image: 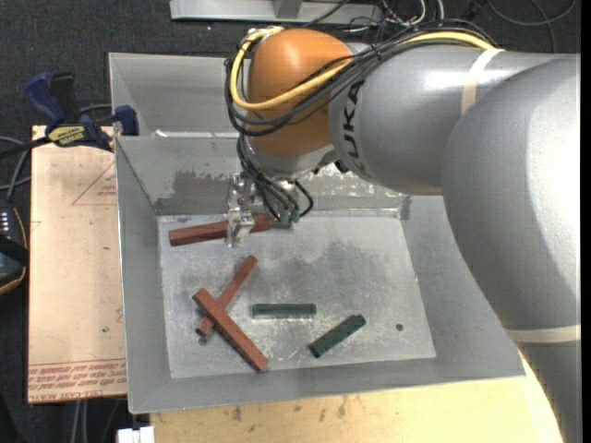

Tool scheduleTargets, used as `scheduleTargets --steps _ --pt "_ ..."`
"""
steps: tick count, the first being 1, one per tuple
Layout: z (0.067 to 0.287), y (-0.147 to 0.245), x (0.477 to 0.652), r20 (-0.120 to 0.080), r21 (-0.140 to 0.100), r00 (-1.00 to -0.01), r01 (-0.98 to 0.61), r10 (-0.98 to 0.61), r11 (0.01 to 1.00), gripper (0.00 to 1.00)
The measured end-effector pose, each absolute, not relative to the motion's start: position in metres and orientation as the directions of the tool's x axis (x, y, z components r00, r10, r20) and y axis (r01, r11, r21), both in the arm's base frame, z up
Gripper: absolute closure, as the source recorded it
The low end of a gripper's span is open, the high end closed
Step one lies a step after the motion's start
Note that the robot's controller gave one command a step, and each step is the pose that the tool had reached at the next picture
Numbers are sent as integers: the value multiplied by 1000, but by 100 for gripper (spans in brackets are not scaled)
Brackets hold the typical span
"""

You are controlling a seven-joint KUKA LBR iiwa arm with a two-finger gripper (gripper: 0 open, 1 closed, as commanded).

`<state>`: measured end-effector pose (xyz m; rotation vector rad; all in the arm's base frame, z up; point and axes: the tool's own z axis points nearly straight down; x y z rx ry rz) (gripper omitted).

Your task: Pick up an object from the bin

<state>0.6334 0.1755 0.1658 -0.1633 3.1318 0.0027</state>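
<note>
One red-brown bar (196,235) under jaws, near bin (138,210) wall, open floor right.

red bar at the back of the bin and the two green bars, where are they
back red bar (196,235), camera view, on its bare left half
level green bar (283,310), camera view, on its middle
slanted green bar (337,335), camera view, on its middle

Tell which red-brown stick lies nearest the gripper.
The lone red-brown stick by the back wall, at the gripper; the other two lie crossed nearer the front.
</note>
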Motion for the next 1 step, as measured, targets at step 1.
scheduleTargets --steps 1 --pt "358 162 638 -2 1 -983 -181 -181 983 100"
